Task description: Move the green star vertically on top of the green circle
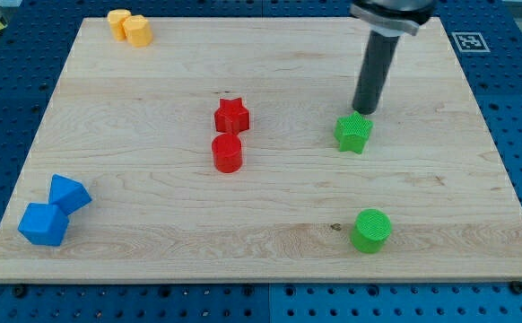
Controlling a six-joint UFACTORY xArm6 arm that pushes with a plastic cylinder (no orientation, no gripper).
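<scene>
The green star point(353, 133) lies on the wooden board at the view's centre right. The green circle point(370, 230) lies below it, near the board's bottom edge and slightly to the right. My tip point(363, 111) stands just above the star's top edge, touching or almost touching it. The dark rod rises from there toward the view's top.
A red star point(231, 115) and a red circle point(228, 152) sit in the middle of the board. Two blue blocks point(55, 210) lie at the bottom left. Two yellow-orange blocks point(129, 26) lie at the top left. The wooden board point(153, 242) rests on a blue pegboard.
</scene>
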